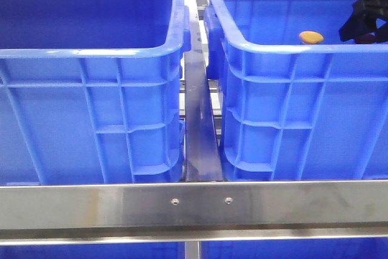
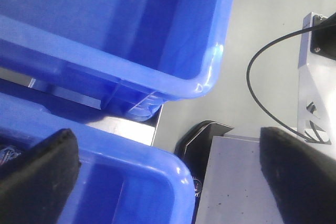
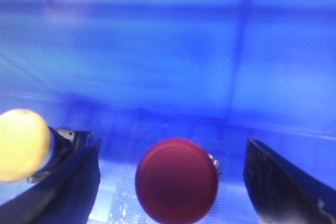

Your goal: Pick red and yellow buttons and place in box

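Inside blue box (image 3: 168,51), right gripper (image 3: 170,182) spread wide around unheld red button (image 3: 176,181), yellow button (image 3: 21,144) beside, no writing legible.

Two blue crates (image 1: 91,89) (image 1: 303,107), one yellow button (image 1: 311,37), one red button (image 3: 176,181), perhaps more hidden.

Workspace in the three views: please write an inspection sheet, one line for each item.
Surface: steel frame rail in front of the crates.
Job's things: yellow button and red button lie in the right blue crate; left blue crate shows no buttons.
Clutter: nothing seen.
Grippers: right pincer open, straddling the red button; left pincer open, empty, over crate rims.
Cables: black cable by a grey bracket.
Surroundings: pale floor.
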